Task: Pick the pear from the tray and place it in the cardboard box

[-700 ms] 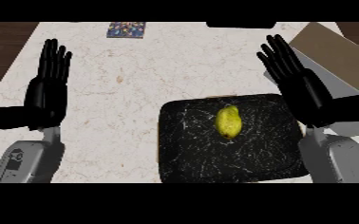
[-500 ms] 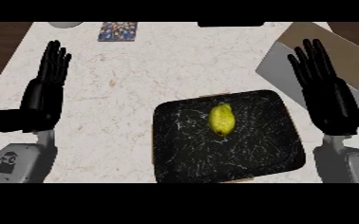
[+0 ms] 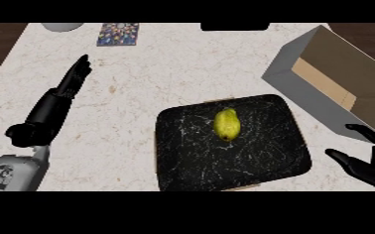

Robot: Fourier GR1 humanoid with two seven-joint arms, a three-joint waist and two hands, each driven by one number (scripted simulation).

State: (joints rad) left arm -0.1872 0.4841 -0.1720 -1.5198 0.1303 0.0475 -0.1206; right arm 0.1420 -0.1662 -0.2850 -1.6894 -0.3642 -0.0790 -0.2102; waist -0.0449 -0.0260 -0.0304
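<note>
A: Pear (image 3: 227, 124) sits mid-tray (image 3: 183, 153), long axis running away from the robot.

B: Right hand (image 3: 356, 164) is nearer, low at the right edge, fingers spread, holding nothing (box (image 3: 322, 79) just beyond). Left hand (image 3: 62, 99) is turned on its edge, fingers straight and together, at the left side of the desk (image 3: 147, 79).

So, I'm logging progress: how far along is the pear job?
Nothing is done yet: the pear lies on the black tray. Neither hand holds it; the right hand is open beside the tray, the left hand open. Grasping and moving to the cardboard box remain.
</note>
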